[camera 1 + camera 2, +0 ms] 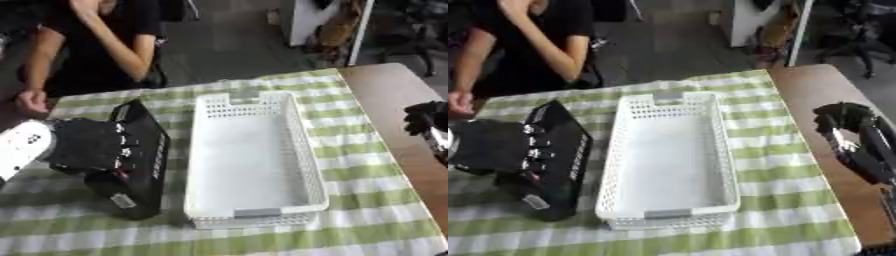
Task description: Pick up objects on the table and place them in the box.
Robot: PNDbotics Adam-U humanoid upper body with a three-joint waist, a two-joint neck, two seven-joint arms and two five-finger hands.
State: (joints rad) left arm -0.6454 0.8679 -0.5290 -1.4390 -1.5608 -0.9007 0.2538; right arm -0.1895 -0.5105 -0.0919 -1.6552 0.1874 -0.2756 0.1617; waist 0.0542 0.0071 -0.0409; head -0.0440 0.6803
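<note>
Fingers (pixel 122 150) of the left hand (pixel 87 145) lie curled over the top of a flat black object (pixel 140 165), the palm pressed down across its middle so that the hand covers much of it; whether the thumb has closed under its edge cannot be told. That black object lies lengthwise on the green-and-white checked cloth (pixel 367 200) over the bench, just to the left of the box, its near end bearing a small pale label (pixel 122 201) and its far end pointing toward the back edge. Beside it, close but seemingly not touching, sits the white perforated box (pixel 302 145), a long plastic basket with its short sides near and far and nothing visible inside. To the right, past the cloth, a strip of bare brown bench (pixel 815 100) shows, and above it hangs the right hand (pixel 846 120), its fingers bent inward and holding nothing, well apart from the box. At the far edge a person in dark clothing sits behind the bench, touching none of these things.
</note>
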